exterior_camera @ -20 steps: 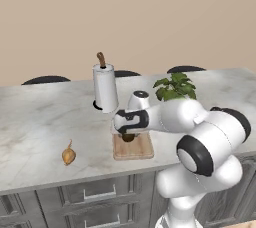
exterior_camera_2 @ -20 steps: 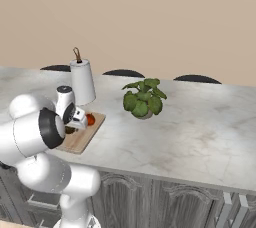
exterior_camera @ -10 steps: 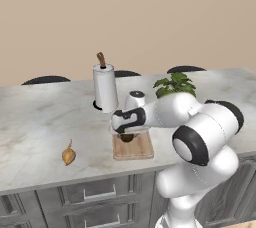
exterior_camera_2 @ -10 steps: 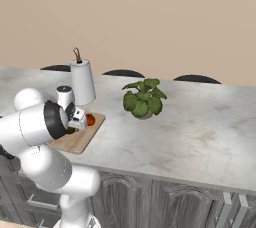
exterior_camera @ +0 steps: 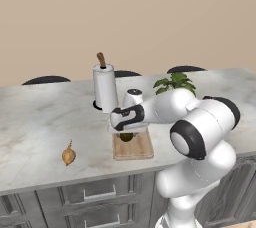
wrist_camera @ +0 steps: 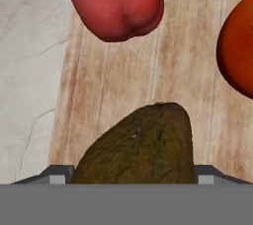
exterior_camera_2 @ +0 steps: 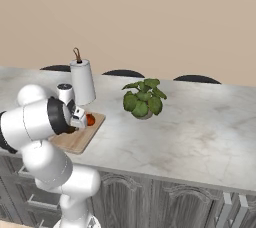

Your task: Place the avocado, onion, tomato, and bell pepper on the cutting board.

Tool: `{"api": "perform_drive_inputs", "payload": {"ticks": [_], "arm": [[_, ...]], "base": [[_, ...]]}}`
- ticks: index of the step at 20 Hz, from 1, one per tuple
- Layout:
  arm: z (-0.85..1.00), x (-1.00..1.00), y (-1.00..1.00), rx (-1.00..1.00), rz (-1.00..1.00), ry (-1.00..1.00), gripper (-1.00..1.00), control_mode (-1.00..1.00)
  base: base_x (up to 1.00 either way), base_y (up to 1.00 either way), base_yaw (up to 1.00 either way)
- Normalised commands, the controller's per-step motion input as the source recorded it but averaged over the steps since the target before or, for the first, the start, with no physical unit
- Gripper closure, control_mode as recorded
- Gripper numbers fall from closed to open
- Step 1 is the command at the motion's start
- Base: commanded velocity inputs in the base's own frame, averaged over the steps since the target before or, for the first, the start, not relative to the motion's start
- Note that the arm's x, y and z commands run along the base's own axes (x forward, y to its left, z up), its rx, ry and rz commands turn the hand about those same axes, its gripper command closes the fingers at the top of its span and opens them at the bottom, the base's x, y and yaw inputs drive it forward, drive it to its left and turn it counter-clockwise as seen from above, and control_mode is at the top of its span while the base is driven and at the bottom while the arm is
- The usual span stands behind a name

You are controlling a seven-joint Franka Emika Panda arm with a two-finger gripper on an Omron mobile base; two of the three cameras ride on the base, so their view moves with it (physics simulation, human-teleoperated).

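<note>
The dark olive avocado [wrist_camera: 138,145] lies on the wooden cutting board [wrist_camera: 128,81], low between my two fingertips [wrist_camera: 59,172]. My gripper [wrist_camera: 133,172] stands open around it, one tip on each side. Beyond it on the board sit the red bell pepper [wrist_camera: 116,2] and, to the right, the tomato [wrist_camera: 237,51]. From the left base view my gripper [exterior_camera: 126,128] hovers just over the avocado [exterior_camera: 126,137] at the far end of the cutting board [exterior_camera: 137,149]. The golden-tan onion [exterior_camera: 68,155] rests on the counter well to the left of the board.
A paper towel roll [exterior_camera: 105,88] stands right behind the board. A leafy potted plant [exterior_camera_2: 144,99] sits on the counter to the board's right. Dark chair backs [exterior_camera_2: 196,78] line the counter's far side. The counter's front edge [exterior_camera: 75,179] runs near the onion.
My hand has stayed over the board with the avocado under it, while the arm's elbow has risen and moved forward.
</note>
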Motion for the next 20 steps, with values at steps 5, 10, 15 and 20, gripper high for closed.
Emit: {"api": "perform_drive_inputs", "payload": {"ticks": [5,10,15,20], "arm": [[-0.13,0.00,0.00,0.00,0.00,0.01,-1.00,-1.00],[0.00,0.00,0.00,0.00,0.00,0.00,-1.00,-1.00],[0.00,0.00,0.00,0.00,0.00,0.00,-1.00,-1.00],[0.07,-0.01,-0.10,0.00,0.00,0.00,-1.00,-1.00]], "base": [[0.00,0.00,0.00],[0.00,0.00,0.00],[0.00,0.00,0.00],[0.00,0.00,0.00]]}}
